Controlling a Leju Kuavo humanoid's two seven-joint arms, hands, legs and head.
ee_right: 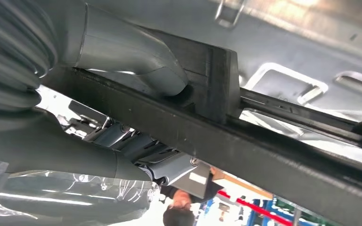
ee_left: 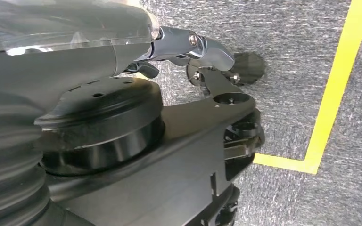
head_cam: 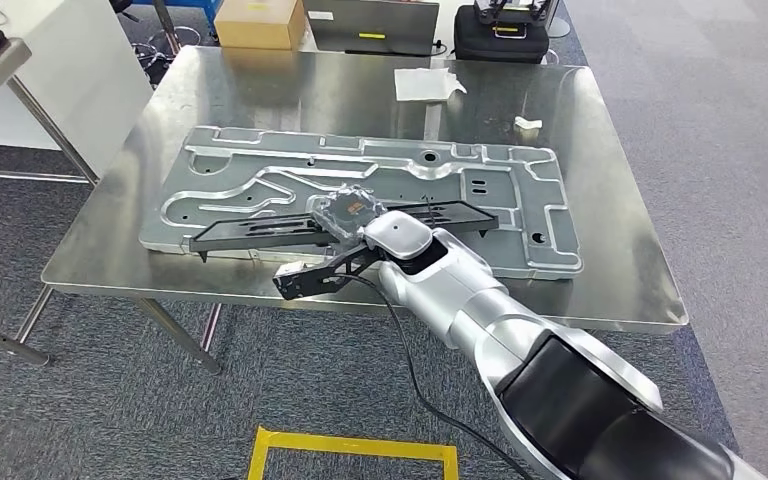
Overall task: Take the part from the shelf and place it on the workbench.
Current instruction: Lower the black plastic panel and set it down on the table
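Observation:
A long black part lies across the big grey metal plate on the steel workbench. My right hand grips the part near its middle, reaching in from the front edge. In the right wrist view the grey thumb presses on one side of the black part and the chrome fingers close on the other, with the plate just beyond. Whether the part rests on the plate I cannot tell. My left hand hangs over the carpet with a finger stretched out and nothing in it.
At the workbench's far edge stand a cardboard box, a laptop and a black case. A white cloth and a small white piece lie behind the plate. Yellow tape marks the floor. A person stands beyond the bench.

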